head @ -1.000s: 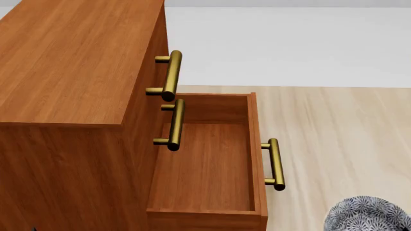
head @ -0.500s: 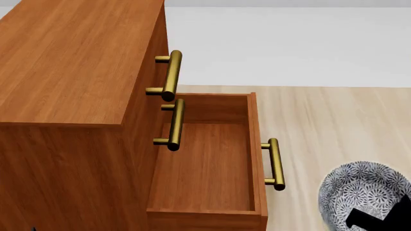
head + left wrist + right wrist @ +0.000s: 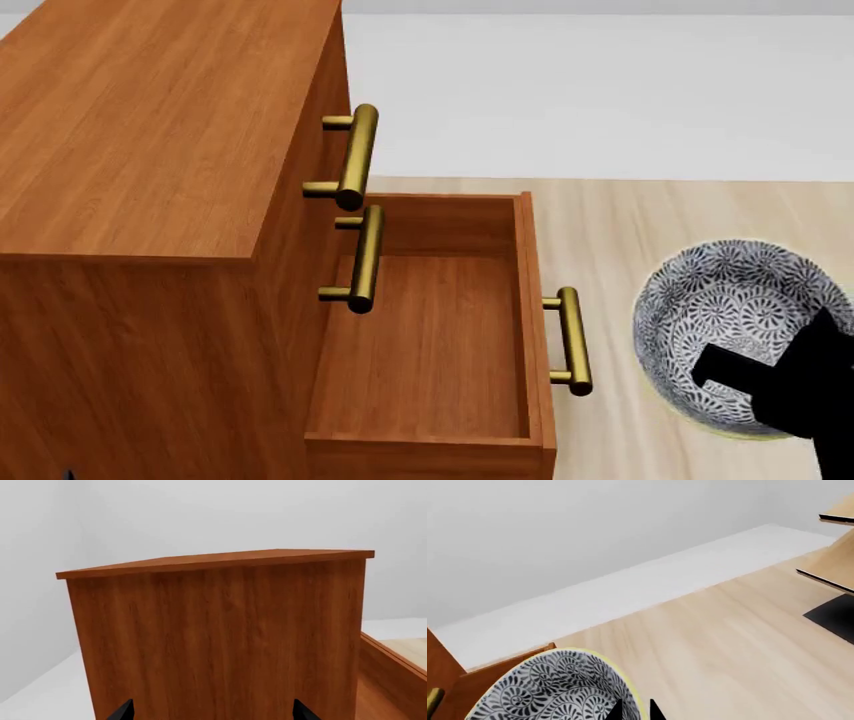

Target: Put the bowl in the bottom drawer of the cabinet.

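Over pale wood flooring [image 3: 694, 230], the right gripper [image 3: 781, 385] clamps the blue-and-white floral ceramic bowl [image 3: 727, 315]; it should travel level over the open reddish-brown bottom drawer [image 3: 427, 345]. The left gripper is open and empty.

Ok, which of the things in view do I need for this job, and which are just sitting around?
Needed:
- bowl, held at its rim by the right end effector
- bottom drawer, pulled open
- cabinet

Sitting around:
- pale wooden rack on a black base
- upper two drawer handles
- left end effector, facing the cabinet's side
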Controlling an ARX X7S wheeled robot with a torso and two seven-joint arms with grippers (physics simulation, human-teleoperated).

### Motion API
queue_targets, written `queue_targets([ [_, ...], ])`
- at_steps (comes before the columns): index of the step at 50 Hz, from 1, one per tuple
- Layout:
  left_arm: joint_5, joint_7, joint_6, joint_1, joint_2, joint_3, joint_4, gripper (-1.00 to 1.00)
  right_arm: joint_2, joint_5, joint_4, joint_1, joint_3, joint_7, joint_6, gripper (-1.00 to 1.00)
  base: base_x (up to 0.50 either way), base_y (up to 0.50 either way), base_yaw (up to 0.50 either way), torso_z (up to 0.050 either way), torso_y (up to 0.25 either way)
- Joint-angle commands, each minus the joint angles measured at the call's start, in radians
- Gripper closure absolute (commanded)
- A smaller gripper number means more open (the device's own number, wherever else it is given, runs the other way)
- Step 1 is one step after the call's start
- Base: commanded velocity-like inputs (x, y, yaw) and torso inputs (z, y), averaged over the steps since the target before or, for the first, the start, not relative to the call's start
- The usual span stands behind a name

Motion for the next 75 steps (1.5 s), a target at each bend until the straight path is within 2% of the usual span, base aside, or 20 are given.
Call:
queue_targets([
  [1,-0.003,-0.005,0.001,0.001,-0.004,-0.002,0.003,-1.00,-0.004,0.047,0.015,0.136,-0.054,0.059,0.047,1.00,0.00,0.00,0.00,0.000,0.000],
  [9,-0.006,-0.009,0.006,0.008,-0.007,-0.007,0.006,-1.00,-0.026,0.086,0.084,0.238,-0.113,0.143,0.109,1.00,0.00,0.00,0.00,0.000,0.000],
  [29,-0.015,-0.015,0.016,0.016,-0.013,-0.012,0.007,-1.00,-0.099,0.125,0.240,0.447,-0.289,0.168,0.189,1.00,0.00,0.00,0.00,0.000,0.001],
  [40,-0.019,-0.018,0.025,0.021,-0.017,-0.018,0.003,-1.00,-0.107,0.018,0.326,0.501,-0.422,0.082,0.157,1.00,0.00,0.00,0.00,0.000,0.000],
  [59,-0.025,-0.022,0.030,0.023,-0.020,-0.016,-0.001,-1.00,-0.161,-0.206,0.601,0.598,-0.654,-0.109,0.007,1.00,0.00,0.00,0.00,0.000,0.001],
  [75,-0.031,-0.027,0.037,0.027,-0.026,-0.022,0.000,-1.00,-0.214,-0.308,0.784,0.641,-0.774,-0.219,-0.087,1.00,0.00,0.00,0.00,0.000,0.000],
])
